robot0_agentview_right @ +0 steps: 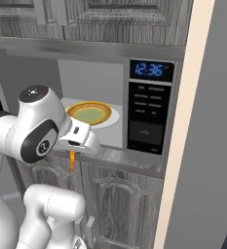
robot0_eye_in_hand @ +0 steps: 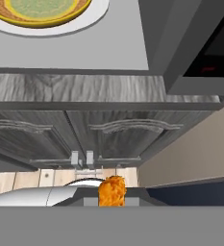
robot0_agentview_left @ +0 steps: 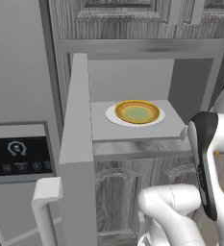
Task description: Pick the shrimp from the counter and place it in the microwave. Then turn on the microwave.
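Observation:
The shrimp (robot0_eye_in_hand: 112, 190), a small orange curved piece, is pinched between my fingertips. In the right base view the shrimp (robot0_agentview_right: 73, 161) hangs below my gripper (robot0_agentview_right: 74, 151), which is shut on it just in front of the microwave's lower front edge. The microwave (robot0_agentview_right: 146, 114) stands open, with a black keypad and a blue display on its right side. Its grey floor (robot0_eye_in_hand: 84, 48) lies ahead of the hand and slightly below it. A tiny orange bit of the shrimp (robot0_agentview_left: 217, 154) peeks out beside my forearm in the left base view.
A yellow bowl (robot0_agentview_right: 89, 113) on a white plate (robot0_agentview_left: 112, 118) sits inside the microwave. The open door (robot0_agentview_left: 77, 144) juts out at the left with its pale handle (robot0_agentview_left: 46, 202). A grey panel with a dial screen (robot0_agentview_left: 17, 153) lies further left. Dark wood cabinets (robot0_eye_in_hand: 108, 134) run below, and a tall panel (robot0_agentview_right: 202, 146) stands at the right.

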